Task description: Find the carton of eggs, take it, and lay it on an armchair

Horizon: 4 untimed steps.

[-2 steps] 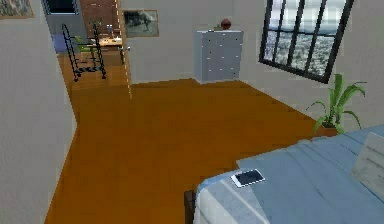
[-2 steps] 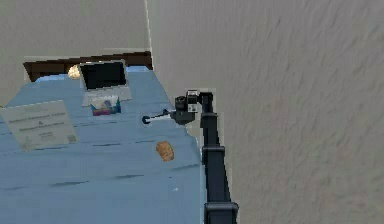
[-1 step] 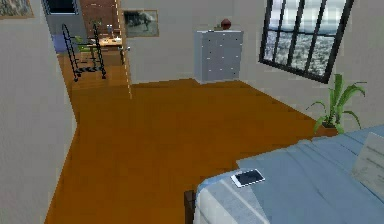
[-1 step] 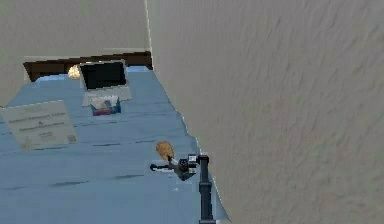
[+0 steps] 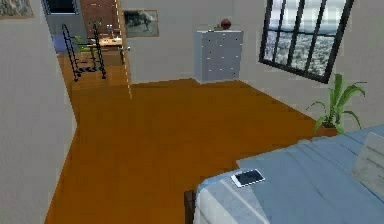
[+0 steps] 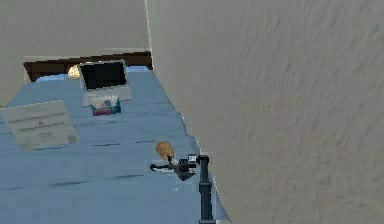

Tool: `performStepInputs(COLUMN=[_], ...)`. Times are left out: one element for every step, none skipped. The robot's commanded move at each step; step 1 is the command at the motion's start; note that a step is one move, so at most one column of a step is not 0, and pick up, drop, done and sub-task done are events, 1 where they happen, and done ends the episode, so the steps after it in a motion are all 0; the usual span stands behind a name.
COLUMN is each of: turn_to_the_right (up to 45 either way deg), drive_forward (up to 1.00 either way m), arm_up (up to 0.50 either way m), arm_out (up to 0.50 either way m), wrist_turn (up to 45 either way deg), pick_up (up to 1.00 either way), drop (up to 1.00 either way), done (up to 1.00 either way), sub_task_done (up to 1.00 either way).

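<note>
— Gripper (image 6: 165,164) first. Where is it?
— Low in the arm side view, near the middle, at the end of the dark arm (image 6: 204,190). Its two thin fingers point left, with the blue bed (image 6: 90,165) behind them.
— Does it have hold of something?
— I can't tell. A small tan blob (image 6: 163,149) is right at the fingers, and the bed is behind it. How the fingers are set, I can't tell either.
— Is that blob the carton of eggs?
— No, it is too small and round.
— What else is on the bed?
— A laptop (image 6: 105,78) at the upper left, by the dark headboard (image 6: 50,66), and a pale flat sheet (image 6: 40,125) at the left edge.
— And the room?
— In the forward view the bed is at the lower right with a phone (image 5: 248,178) on it. The floor (image 5: 150,130) is orange-brown wood. A white dresser (image 5: 218,55) stands at the top, a window (image 5: 305,35) at the upper right, a green plant (image 5: 338,105) below it.
</note>
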Motion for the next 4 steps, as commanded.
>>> performStepInputs(turn_to_the_right=[0.0,0.0,0.0,0.0], drive_forward=[0.0,0.0,0.0,0.0], arm_up=[0.1,0.38,0.0,0.0], arm_out=[0.0,0.0,0.0,0.0], wrist_turn=[0.0,0.0,-45.0,-45.0], pick_up=[0.0,0.0,0.0,0.0], drop=[0.0,0.0,0.0,0.0], done=[0.0,0.0,0.0,0.0], sub_task_done=[0.0,0.0,0.0,0.0])
